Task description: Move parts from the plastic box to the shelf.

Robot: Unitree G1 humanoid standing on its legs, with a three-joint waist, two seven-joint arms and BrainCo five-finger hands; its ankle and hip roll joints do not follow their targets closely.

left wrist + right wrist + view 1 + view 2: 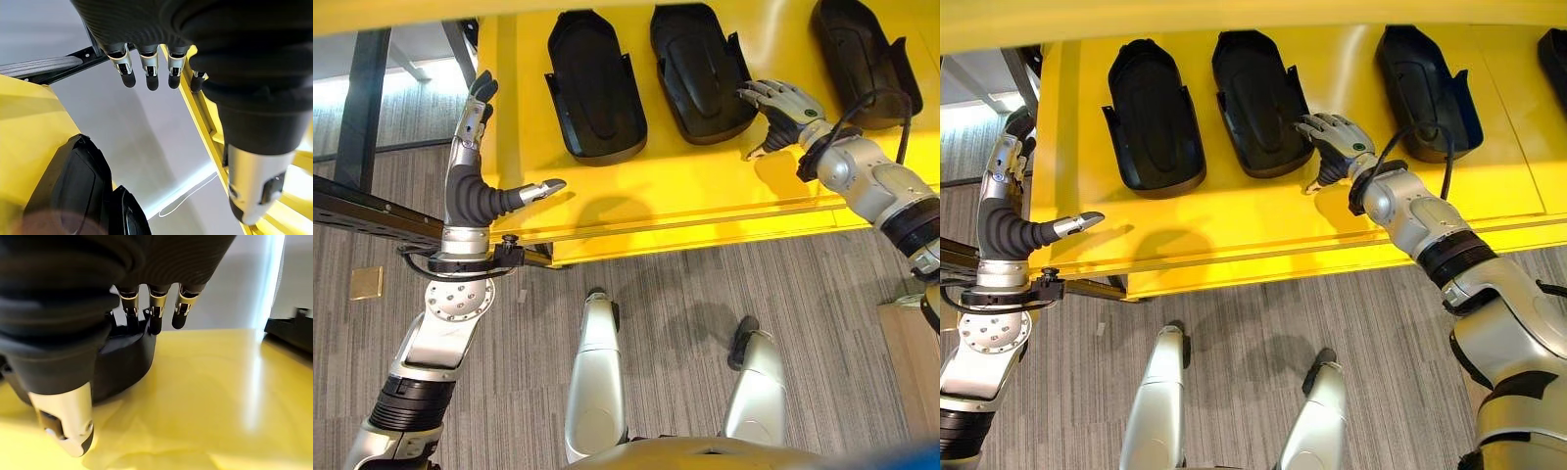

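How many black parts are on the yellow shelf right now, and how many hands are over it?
Black parts on the yellow shelf: 4 (, and one cut off at the edge)
Hands: 2 (left hand, right hand)
Total: 6

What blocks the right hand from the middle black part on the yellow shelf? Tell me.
Nothing visible. The right hand is at the near right edge of the middle black part on the yellow shelf, fingers extended over it.

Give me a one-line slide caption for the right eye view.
Right hand reaches the middle black part on the yellow shelf; left hand hangs open at its edge.
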